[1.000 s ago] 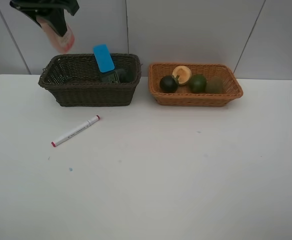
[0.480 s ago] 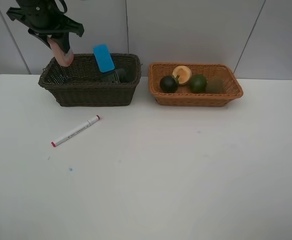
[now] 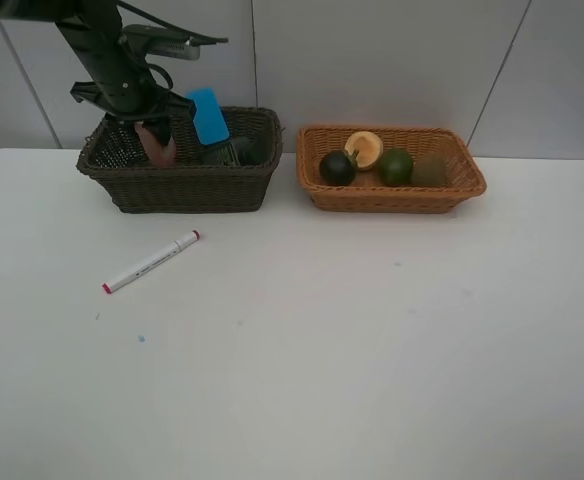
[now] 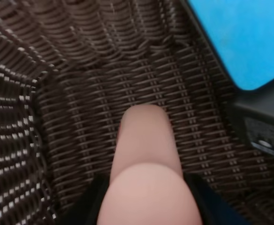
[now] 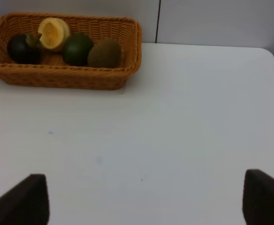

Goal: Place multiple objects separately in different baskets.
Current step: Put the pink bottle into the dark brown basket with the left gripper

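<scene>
With the left gripper (image 3: 155, 128) clamping the pink bottle (image 4: 146, 159) inside the dark brown basket (image 3: 187, 185), release low, clear of the blue block (image 4: 240, 37); the right jaws gape.

A white desk (image 3: 372, 360) fills most of the high view, its surface smooth and matte, with a few tiny bluish specks (image 3: 141, 339) scattered across it. Its far edge runs straight, with rounded corners at both ends. Behind it stands a wall (image 3: 392, 60) of pale grey-white panels, split by thin dark seams (image 3: 254, 55) that run upright or slightly slanted. The light is soft and even, casting only faint shadows on the desk. In the right wrist view the same white desk top (image 5: 184, 122) stretches to a rounded far corner, and the grey panelled wall (image 5: 221, 21) rises behind it with one dark vertical seam (image 5: 158, 21).
</scene>
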Robot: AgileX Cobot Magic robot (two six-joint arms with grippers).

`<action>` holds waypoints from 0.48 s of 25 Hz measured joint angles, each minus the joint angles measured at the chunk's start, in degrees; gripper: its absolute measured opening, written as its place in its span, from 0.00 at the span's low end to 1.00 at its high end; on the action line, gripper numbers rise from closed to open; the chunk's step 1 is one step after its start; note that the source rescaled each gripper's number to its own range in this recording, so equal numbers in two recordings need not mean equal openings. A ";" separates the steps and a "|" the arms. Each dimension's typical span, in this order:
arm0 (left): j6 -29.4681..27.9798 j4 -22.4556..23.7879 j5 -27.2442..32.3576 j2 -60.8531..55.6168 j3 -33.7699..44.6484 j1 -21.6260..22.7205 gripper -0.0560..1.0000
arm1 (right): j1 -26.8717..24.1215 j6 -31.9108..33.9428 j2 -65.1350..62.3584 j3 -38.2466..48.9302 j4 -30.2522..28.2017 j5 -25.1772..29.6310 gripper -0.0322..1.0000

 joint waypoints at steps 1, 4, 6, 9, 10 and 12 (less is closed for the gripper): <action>-0.14 -0.07 -0.35 0.58 0.00 0.00 0.33 | 0.00 0.00 0.00 0.00 0.00 0.00 1.00; -1.00 -0.19 -1.33 0.99 0.00 0.11 0.33 | 0.00 0.00 0.00 0.00 0.00 0.00 1.00; -1.33 -0.32 -1.84 0.99 0.00 0.18 0.33 | 0.00 0.00 0.00 0.00 0.00 0.00 1.00; -1.52 -0.32 -1.80 0.99 0.00 0.21 0.33 | 0.00 0.00 0.00 0.00 0.00 0.00 1.00; -1.51 -0.32 -1.80 0.99 0.00 0.24 0.33 | 0.00 0.00 0.00 0.00 0.00 0.00 1.00; -1.42 -0.32 -1.80 0.99 0.00 0.29 0.33 | 0.00 0.00 0.00 0.00 0.00 0.00 1.00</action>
